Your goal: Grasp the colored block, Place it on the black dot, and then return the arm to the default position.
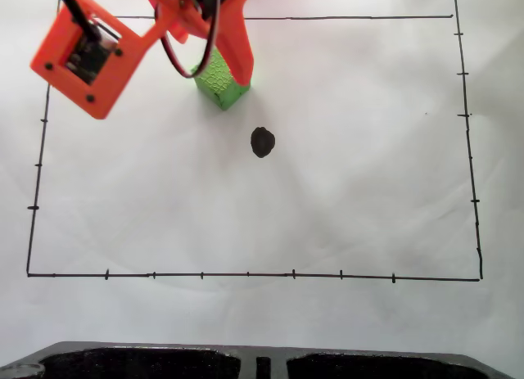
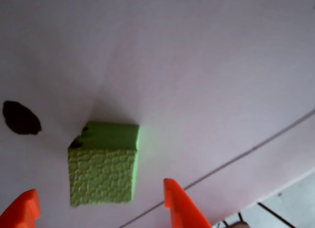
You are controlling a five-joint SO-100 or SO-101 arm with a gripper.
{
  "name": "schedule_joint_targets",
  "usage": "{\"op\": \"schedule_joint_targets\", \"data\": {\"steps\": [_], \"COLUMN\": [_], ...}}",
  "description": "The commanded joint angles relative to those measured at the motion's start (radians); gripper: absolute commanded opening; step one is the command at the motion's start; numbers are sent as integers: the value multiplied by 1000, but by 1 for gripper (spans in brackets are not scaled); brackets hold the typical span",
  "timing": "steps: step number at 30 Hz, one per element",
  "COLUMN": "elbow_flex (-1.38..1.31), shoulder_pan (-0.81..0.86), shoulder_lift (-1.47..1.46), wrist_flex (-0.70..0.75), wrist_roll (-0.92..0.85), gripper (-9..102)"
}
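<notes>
Green colored block [image 2: 102, 176] marked black at one corner, a cube with no long axis, sits skewed to the border line between open jaws, untouched; black dot [image 2: 20, 118] near.

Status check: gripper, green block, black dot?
Orange gripper open, straddling the bumpy green cube, not closed on it. Black marker dot uncovered, apart from cube. Path between looks clear.

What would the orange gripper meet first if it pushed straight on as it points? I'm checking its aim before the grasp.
Probably the small green crackle-textured cube: in the wrist view it sits between the open orange gripper fingertips, directly ahead. How far off is unclear.
</notes>
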Motion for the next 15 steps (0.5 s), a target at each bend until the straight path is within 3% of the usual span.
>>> {"op": "schedule_joint_targets", "data": {"steps": [1,15], "elbow_flex": [14,83], "shoulder_pan": [-25,-15], "shoulder_lift": [-2,-48], "wrist_flex": [-38,-155], "wrist_roll": [14,20], "gripper": [34,34]}}
